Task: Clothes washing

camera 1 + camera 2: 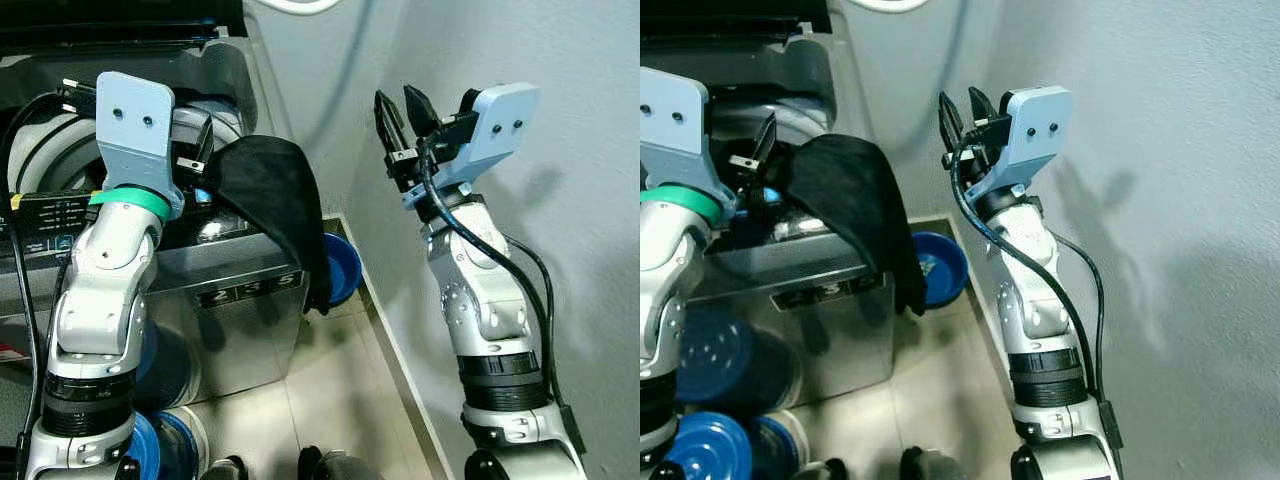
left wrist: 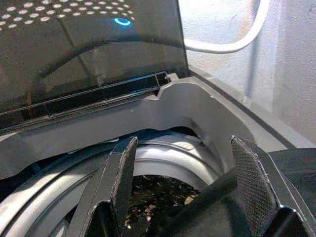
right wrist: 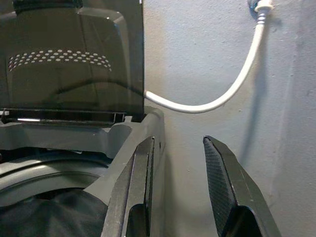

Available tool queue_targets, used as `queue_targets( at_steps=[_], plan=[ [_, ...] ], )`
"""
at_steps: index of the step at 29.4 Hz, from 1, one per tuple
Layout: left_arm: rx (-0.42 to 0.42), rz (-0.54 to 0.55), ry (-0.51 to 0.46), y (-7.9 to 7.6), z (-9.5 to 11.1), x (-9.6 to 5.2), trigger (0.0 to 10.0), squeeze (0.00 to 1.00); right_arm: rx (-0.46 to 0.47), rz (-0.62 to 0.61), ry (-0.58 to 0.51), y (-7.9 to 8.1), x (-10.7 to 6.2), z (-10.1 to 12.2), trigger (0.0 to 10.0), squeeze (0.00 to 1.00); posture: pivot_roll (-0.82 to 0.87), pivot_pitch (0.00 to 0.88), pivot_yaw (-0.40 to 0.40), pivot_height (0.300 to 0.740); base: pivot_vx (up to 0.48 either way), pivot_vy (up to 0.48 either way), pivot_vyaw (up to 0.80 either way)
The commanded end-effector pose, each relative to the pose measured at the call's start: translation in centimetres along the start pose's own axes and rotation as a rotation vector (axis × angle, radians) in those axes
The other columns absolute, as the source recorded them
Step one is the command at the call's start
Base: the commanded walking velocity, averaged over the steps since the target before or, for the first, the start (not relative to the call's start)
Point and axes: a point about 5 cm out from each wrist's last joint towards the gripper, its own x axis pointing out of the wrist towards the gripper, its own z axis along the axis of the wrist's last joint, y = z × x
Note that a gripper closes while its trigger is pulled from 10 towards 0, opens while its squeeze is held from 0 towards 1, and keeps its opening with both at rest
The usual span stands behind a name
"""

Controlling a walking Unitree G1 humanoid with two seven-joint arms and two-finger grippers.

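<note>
So the black garment (image 1: 270, 200) was draped over the front right corner of the washing machine (image 1: 230, 300), part of it over the rim by the drum (image 2: 163, 163) and the long tail hanging down the outside toward the blue basin (image 1: 340, 265) on the floor. Its long axis ran pretty much from the drum opening outward and down. The left end effector (image 1: 195, 150) sat right at the cloth's upper edge, fingers spread, with dark fabric between them low in the wrist view, though I couldn't tell if it actually had a grip yet. The right end effector (image 1: 400, 120) was up by the wall, released and holding nothing, well apart from the cloth, so the left arm was clearly the nearer one. Only readable writing: "2 3 5" on the machine's front panel (image 1: 250, 290).
</note>
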Motion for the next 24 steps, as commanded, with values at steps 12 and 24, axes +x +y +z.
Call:
queue_targets(
  at_steps=[12,24],
  plan=[
    [-0.029,-0.077,0.035,-0.2,-0.1,0.2,10.0,0.0,-0.031,0.022,0.0,-0.1,0.0,0.1,10.0,0.0,0.02,0.08,-0.041,0.74,0.0,0.0,0.0],
    [0.073,-0.574,0.284,1.5,-1.8,-2.6,10.0,0.0,-0.107,0.116,0.068,-1.6,-1.0,-0.4,10.0,0.0,0.04,0.091,-0.046,0.74,0.0,0.0,0.0]
  ],
)
